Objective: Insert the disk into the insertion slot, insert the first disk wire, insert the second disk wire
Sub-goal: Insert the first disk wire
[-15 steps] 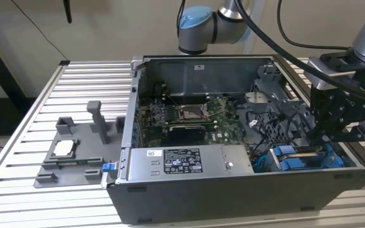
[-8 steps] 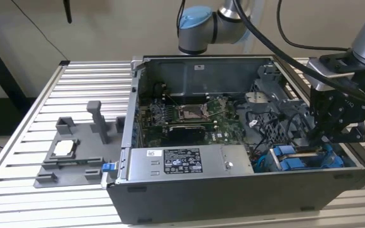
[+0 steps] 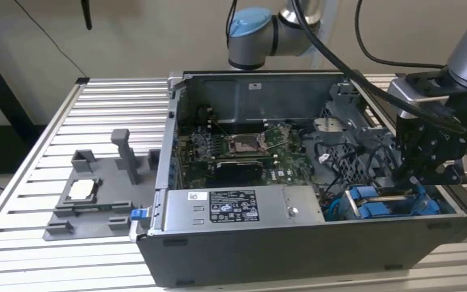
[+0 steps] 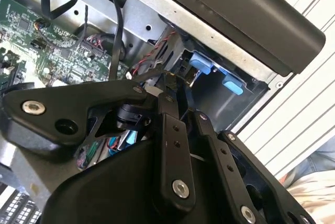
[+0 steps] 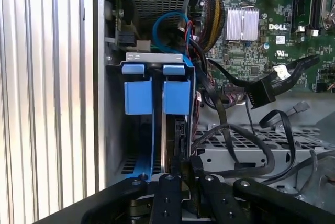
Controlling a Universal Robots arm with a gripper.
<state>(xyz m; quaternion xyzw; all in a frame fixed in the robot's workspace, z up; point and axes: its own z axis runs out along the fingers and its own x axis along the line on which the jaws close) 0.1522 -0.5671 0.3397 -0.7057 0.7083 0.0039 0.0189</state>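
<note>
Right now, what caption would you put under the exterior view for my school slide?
Robot gripper poised at the blue-fitted drive bay inside an open computer case.

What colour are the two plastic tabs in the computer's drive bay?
Bright blue. The tabs show best in the first wrist view.

Insertion slot (image 3: 383, 204), exterior view's lower right: being hemmed between power supply box (image 3: 233, 210) and case wall (image 3: 463, 212), being crowded by black cables (image 3: 355, 152). Free room being left above motherboard (image 3: 242, 149), frame centre.
</note>
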